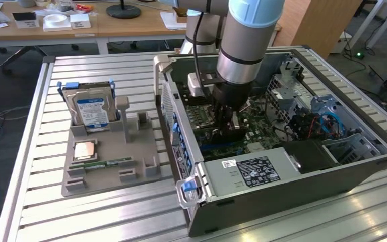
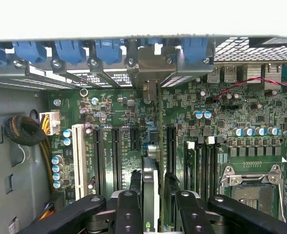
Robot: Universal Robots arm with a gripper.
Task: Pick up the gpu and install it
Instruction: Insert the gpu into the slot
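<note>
From the exterior view, we see the arm (image 1: 247,40) pointing down into the open case (image 1: 261,196), with the gripper (image 1: 229,123) low over the green board (image 1: 264,126). A tray (image 1: 106,179) sits beside the case on the exterior view's left, with a hard drive (image 1: 91,111) standing in it. From the wrist view, we see the jaws clamped on the gpu (image 2: 151,165), one on each flat side. The card stands on its thin edge, right over the board, in line with the long black slots (image 2: 116,156). Its silver bracket (image 2: 151,63) is up against the back wall (image 2: 241,48) of the case. We cannot tell if the card's bottom edge is in a slot or just above it. We think the card could miss its slot if it leans or sits a bit to one side. Then a push could bend the card or hurt the board. The bracket could also catch on the back wall and tip the card. The card could slip in the jaws too.
</note>
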